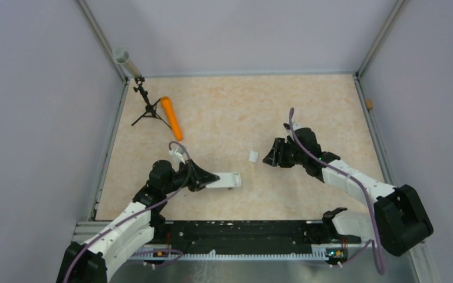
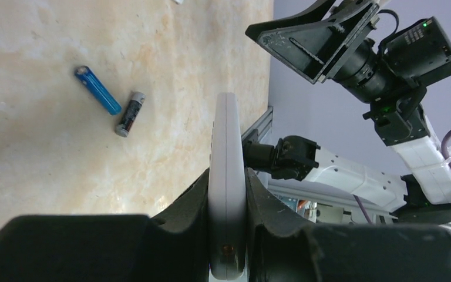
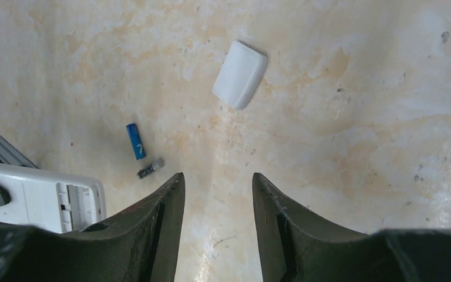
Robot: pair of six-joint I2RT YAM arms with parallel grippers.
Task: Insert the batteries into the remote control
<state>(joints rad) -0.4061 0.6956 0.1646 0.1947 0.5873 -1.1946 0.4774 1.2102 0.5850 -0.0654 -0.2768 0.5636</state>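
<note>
On the table (image 1: pixel 283 106), the left gripper (image 1: pixel 209 177), lower left in the top view, clamps the remote control (image 1: pixel 229 180). The right gripper (image 3: pixel 214 182), centre right, stands spread and empty, a white cover (image 3: pixel 240 74) just left of it. The blue battery (image 3: pixel 135 141) and dark battery (image 3: pixel 151 168), 2 in all, lie near the remote.

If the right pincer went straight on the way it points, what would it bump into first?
The pincer would probably hit bare table first, just short of the small white lid; depth is unclear.
</note>
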